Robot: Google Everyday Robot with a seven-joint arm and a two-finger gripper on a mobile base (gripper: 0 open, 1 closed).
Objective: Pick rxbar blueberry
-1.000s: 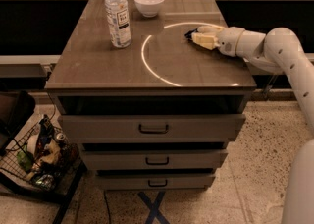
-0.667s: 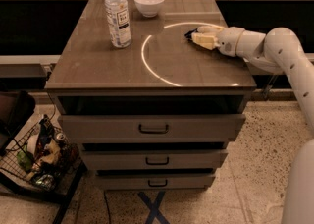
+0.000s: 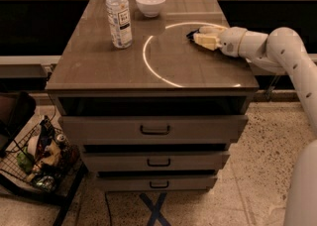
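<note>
Bottle [image 3: 119,14] back-left on counter [image 3: 99,66], bowl [image 3: 150,3] behind it to the right. Claw [image 3: 198,38] low over counter's right side, rxbar blueberry [image 3: 191,34] at its tip. Basket [image 3: 29,163] on floor, left.

3-drawer cab. [image 3: 99,66] – speckled flr [image 3: 262,170]

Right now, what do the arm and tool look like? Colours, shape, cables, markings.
Arm: smooth white rounded shells, thick tubular links, with a row of small dark dots along the outer link. Tool, over the right rear of the cabinet top: pale cream-yellow, on a white rounded wrist. No cables or lettering visible.
</note>
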